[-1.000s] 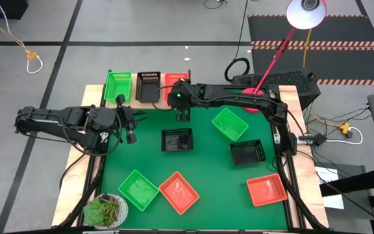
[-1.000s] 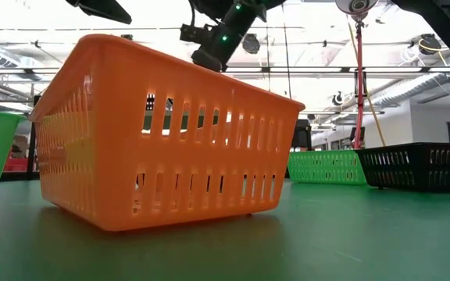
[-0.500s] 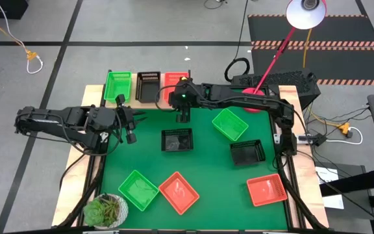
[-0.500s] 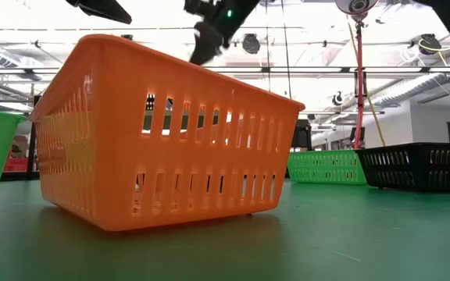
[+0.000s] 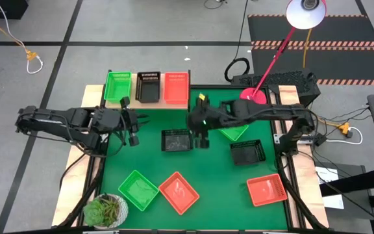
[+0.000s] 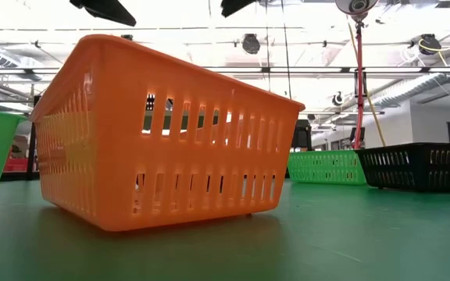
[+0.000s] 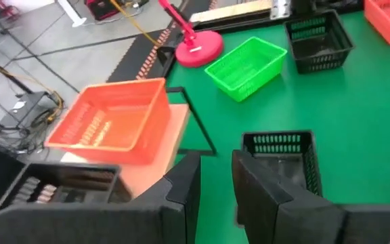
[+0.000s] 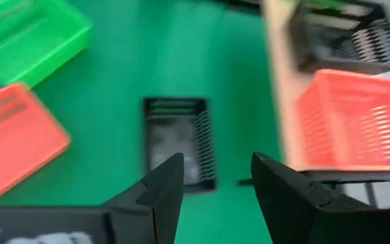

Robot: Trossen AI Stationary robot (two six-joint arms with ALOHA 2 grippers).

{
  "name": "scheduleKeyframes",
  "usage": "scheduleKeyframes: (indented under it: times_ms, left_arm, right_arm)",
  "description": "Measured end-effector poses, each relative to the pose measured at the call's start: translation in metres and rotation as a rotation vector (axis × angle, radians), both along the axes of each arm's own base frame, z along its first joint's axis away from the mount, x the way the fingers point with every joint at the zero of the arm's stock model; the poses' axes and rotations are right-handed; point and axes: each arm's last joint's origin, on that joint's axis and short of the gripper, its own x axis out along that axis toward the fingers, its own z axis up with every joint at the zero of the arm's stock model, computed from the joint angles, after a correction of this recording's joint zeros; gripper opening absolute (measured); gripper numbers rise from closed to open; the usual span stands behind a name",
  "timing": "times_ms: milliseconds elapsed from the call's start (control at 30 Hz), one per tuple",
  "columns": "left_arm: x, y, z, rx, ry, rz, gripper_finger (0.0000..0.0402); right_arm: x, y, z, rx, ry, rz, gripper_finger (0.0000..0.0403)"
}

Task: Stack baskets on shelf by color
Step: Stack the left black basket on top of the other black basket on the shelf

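Observation:
On the wooden shelf (image 5: 174, 103) at the far left stand one green basket (image 5: 117, 86), one black basket (image 5: 149, 86) and one red basket (image 5: 176, 87). A black basket (image 5: 176, 140) sits on the mat's middle. My right gripper (image 5: 202, 140) hovers open just right of that basket (image 8: 178, 142), with nothing between its fingers. My left gripper (image 5: 134, 134) hangs off the shelf's near side, left of the black basket (image 7: 283, 152). Its fingers (image 7: 215, 159) stand a little apart and hold nothing.
More baskets lie loose on the mat: green (image 5: 232, 129) under my right arm, black (image 5: 247, 152), red (image 5: 265, 189), green (image 5: 138, 189) and red (image 5: 178, 192). A potted plant (image 5: 106, 210) stands at the near left corner. A red lamp base (image 5: 252, 97) is at the far right.
My right gripper has drawn back from the red basket on the shelf, going up and toward the table's near and right edges, and now hangs beside the black basket in the middle. The red basket stays on the shelf.

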Motion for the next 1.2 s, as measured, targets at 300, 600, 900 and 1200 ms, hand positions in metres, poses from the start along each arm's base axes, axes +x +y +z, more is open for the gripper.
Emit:
scheduleKeyframes:
  times_ms: [300, 600, 900, 1200]
  left_arm:
    - [0.048, -0.009, -0.04, 0.044, 0.235, -0.092, 0.0088]
    - [0.076, -0.016, -0.096, 0.114, 0.606, -0.203, 0.0088]
    - [0.088, -0.023, -0.132, 0.31, 0.876, -0.422, 0.0088]
    - [0.096, -0.02, -0.149, 0.391, 0.969, -0.557, 0.0089]
  right_arm:
    - [-0.036, 0.061, -0.028, -0.06, 0.034, 0.08, 0.0162]
    - [-0.093, 0.068, -0.082, 0.009, -0.137, 0.108, 0.0162]
    - [-0.144, 0.057, -0.105, 0.022, -0.216, 0.151, 0.0162]
    - [-0.167, 0.048, -0.083, 0.071, -0.326, 0.134, 0.0162]
